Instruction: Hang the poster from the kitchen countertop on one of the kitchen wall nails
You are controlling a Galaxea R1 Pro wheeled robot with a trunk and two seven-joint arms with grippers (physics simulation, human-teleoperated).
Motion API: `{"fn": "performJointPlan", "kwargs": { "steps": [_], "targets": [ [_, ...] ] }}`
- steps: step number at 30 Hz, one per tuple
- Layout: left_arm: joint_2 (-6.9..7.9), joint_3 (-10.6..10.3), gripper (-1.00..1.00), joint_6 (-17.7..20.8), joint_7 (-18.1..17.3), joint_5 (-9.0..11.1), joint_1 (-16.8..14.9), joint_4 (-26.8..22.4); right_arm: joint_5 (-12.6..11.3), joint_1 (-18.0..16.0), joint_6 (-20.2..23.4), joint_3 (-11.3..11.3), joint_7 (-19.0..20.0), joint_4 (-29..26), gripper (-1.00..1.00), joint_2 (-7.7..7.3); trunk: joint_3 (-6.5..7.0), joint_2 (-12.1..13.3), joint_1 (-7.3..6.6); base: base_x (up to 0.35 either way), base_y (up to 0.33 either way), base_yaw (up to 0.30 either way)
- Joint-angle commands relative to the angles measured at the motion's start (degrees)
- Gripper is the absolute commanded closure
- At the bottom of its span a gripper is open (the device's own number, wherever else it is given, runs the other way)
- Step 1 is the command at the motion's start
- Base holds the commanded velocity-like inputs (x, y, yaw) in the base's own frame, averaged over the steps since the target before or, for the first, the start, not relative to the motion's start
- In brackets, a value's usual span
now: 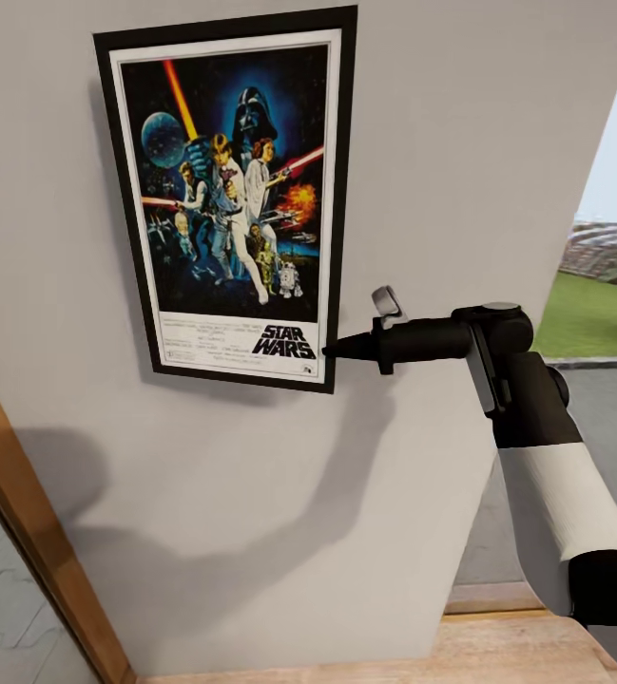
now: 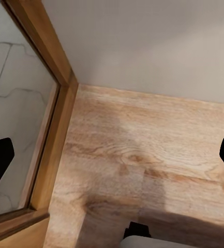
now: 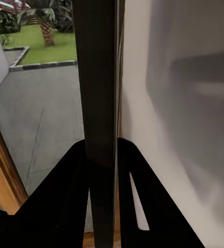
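Note:
The Star Wars poster [image 1: 227,190], black-framed with a white inner border, stands upright, a little off the light grey wall [image 1: 460,142]. My right gripper [image 1: 332,350] is shut on the frame's lower right edge. In the right wrist view, the frame's dark edge [image 3: 99,77] runs between the two black fingers [image 3: 65,196], right beside the wall. My left gripper [image 2: 112,157] hangs open over the wooden floor [image 2: 143,155], with nothing between its fingertips. Any wall nail is hidden behind the poster, and the kitchen countertop is out of view.
A wooden door frame [image 1: 23,513] slants along the wall's lower left, with pale tiled floor beyond it. To the right the wall ends at a corner, past which lie grey paving and a green lawn [image 1: 593,313].

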Motion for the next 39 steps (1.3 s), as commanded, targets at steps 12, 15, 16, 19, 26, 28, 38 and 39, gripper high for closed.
{"fn": "performJointPlan", "kwargs": {
  "steps": [12, 15, 16, 19, 26, 28, 38, 39],
  "targets": [
    [-0.01, 0.08, -1.0, -0.09, -0.11, 0.16, 0.02, -0.07, 0.07, -0.03, 0.82, 0.03, 0.36, -0.04, 1.0, -0.03, -0.03, -0.05, 0.03, 0.02, 0.0, 0.0],
    [-0.01, 0.08, -1.0, -0.09, -0.11, 0.16, 0.02, -0.08, 0.07, -0.03, 0.82, 0.03, 0.36, -0.04, 1.0, -0.03, -0.03, -0.05, 0.03, 0.0, 0.0, 0.0],
    [-0.02, 0.08, -1.0, -0.09, -0.11, 0.16, 0.02, -0.09, 0.07, -0.03, 0.82, 0.03, 0.36, -0.04, 1.0, -0.03, -0.03, -0.05, 0.03, 0.0, 0.0, 0.0],
    [-0.01, 0.08, -1.0, -0.09, -0.11, 0.16, 0.02, -0.1, 0.07, -0.03, 0.82, 0.03, 0.36, -0.07, 1.0, -0.03, -0.03, -0.05, 0.03, 0.0, 0.0, 0.0],
    [-0.01, 0.08, -1.0, -0.09, -0.11, 0.16, 0.02, -0.06, 0.08, -0.03, 0.82, 0.03, 0.36, -0.12, 1.0, -0.03, -0.03, -0.05, 0.03, 0.057, 0.0, 0.0],
    [-0.01, 0.08, -1.0, -0.09, -0.11, 0.16, 0.02, -0.04, 0.07, -0.03, 0.82, 0.03, 0.36, -0.12, 1.0, -0.03, -0.03, -0.05, 0.03, 0.202, 0.0, 0.0],
    [-0.01, 0.08, -1.0, -0.09, -0.11, 0.16, 0.02, -0.08, 0.07, -0.03, 0.82, 0.03, 0.36, -0.12, 1.0, -0.03, -0.03, -0.05, 0.03, 0.036, 0.0, 0.0],
    [-0.01, 0.08, -1.0, -0.09, -0.11, 0.16, 0.02, -0.06, 0.07, -0.03, 0.82, 0.03, 0.36, -0.13, 1.0, -0.03, -0.03, -0.05, 0.03, 0.004, 0.0, 0.0]
  ]
}}
